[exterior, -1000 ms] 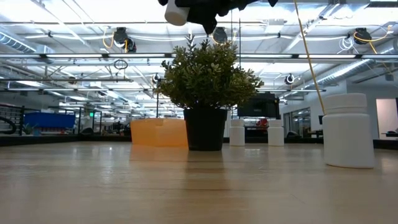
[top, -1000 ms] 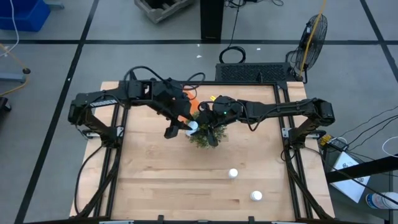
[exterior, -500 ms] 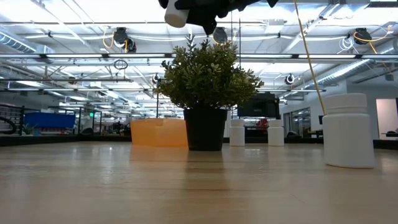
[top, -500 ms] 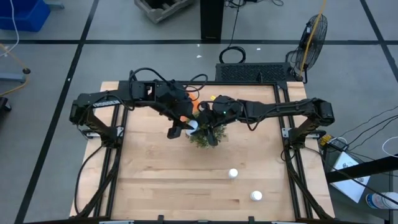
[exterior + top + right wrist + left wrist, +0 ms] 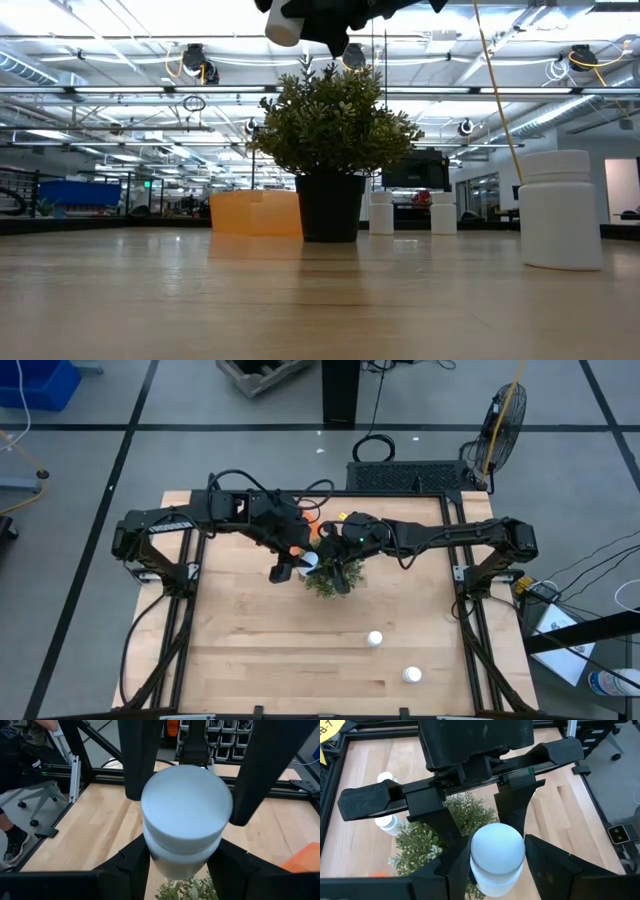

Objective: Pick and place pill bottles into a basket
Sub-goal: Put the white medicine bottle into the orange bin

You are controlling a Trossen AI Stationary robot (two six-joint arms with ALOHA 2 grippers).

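One white pill bottle [image 5: 311, 563] is held upright in the air above the green potted plant [image 5: 332, 580], between my left gripper [image 5: 300, 567] and my right gripper [image 5: 324, 556], which face each other. Both are shut on it. The orange basket [image 5: 312, 528] stands on the table just beyond the plant, partly under the arms; the low view shows the basket [image 5: 255, 213] too. Two bottles [image 5: 375, 638] [image 5: 411, 674] stand on the table at the near right. Two more bottles [image 5: 381, 212] [image 5: 443, 213] stand behind the plant. My left gripper pinches the bottle's body [image 5: 492, 882] below the cap between its two fingers [image 5: 445, 872], coming from the table's left. The bottle stands upright, cap up, clear of the plant. My right gripper pinches the bottle's body [image 5: 180, 857] under the cap [image 5: 186, 807] between its two fingers [image 5: 131, 867], coming from the table's right, opposite the left fingers [image 5: 142, 760]. The bottle is lifted clear.
The plant's black pot [image 5: 329, 208] stands mid-table right under the two grippers. A bottle [image 5: 560, 210] stands close to the low camera on the right. Bare wood lies at the near left and in the middle of the table [image 5: 260, 650].
My left gripper has edged a little toward the table's right, toward my right gripper, with the bottle. Since then both have kept still.
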